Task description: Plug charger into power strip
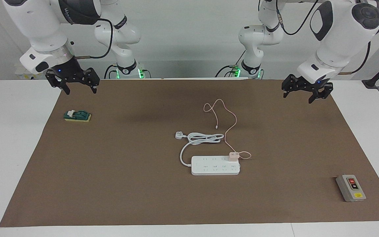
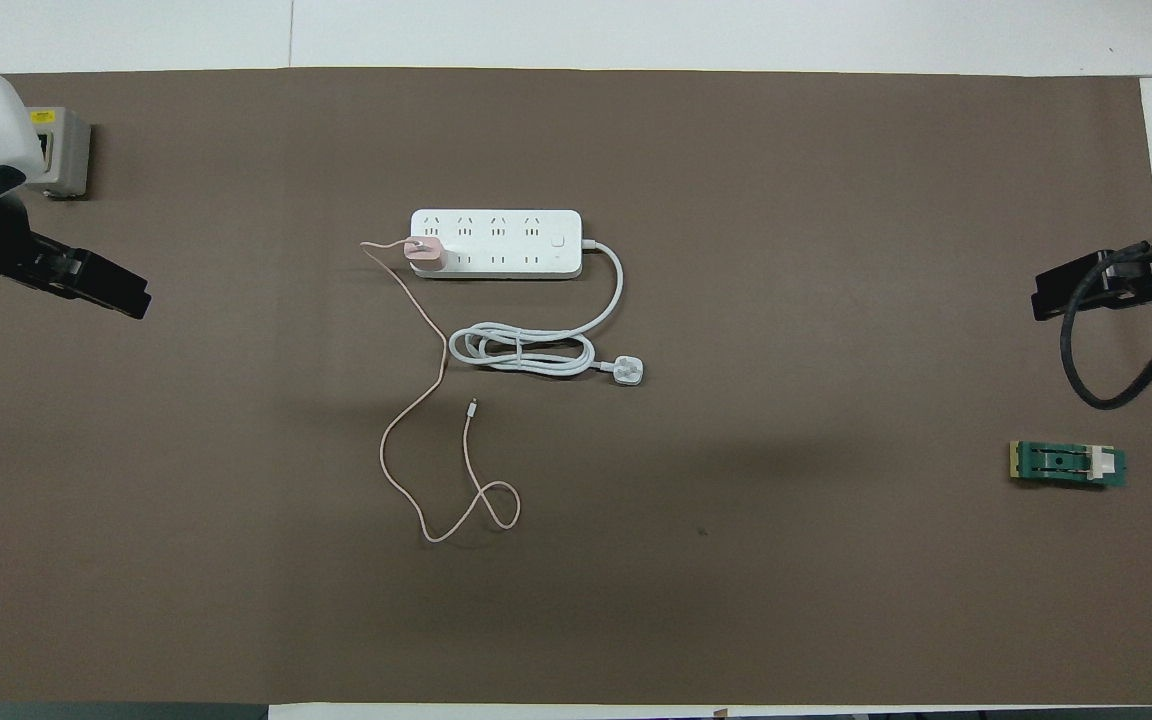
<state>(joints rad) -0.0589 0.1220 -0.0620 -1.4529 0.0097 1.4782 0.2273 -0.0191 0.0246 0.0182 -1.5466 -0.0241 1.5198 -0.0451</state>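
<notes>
Facing view, in order across the frame. The right gripper (image 1: 76, 86) hangs in the air over the brown mat (image 1: 127, 184) at the right arm's end of the table, its jaws spread wide and holding nothing. Below it, a small green switch block on a yellow base (image 1: 77, 115) lies on the mat. Near the middle of the mat, the white three-pin plug (image 1: 179, 135) ends a thick white cord (image 1: 202, 138), bundled in a loose coil, that runs to the power strip (image 1: 215, 165). The power strip lies flat, farther from the robots than the coil, with two rows of outlets facing up. The charger (image 1: 233, 156), a pale-pink cube, stands seated in the end outlet of the row nearer the robots, at the strip's end toward the left arm. Its thin pink cable (image 1: 230, 126) loops out beside the strip and trails toward the robots, its free connector resting on the mat. The left gripper (image 1: 307, 92) hangs over the mat's edge at the left arm's end, jaws wide apart and empty. A grey button box (image 1: 350, 188) with a red and a black button sits at the mat's corner farthest from the robots.
</notes>
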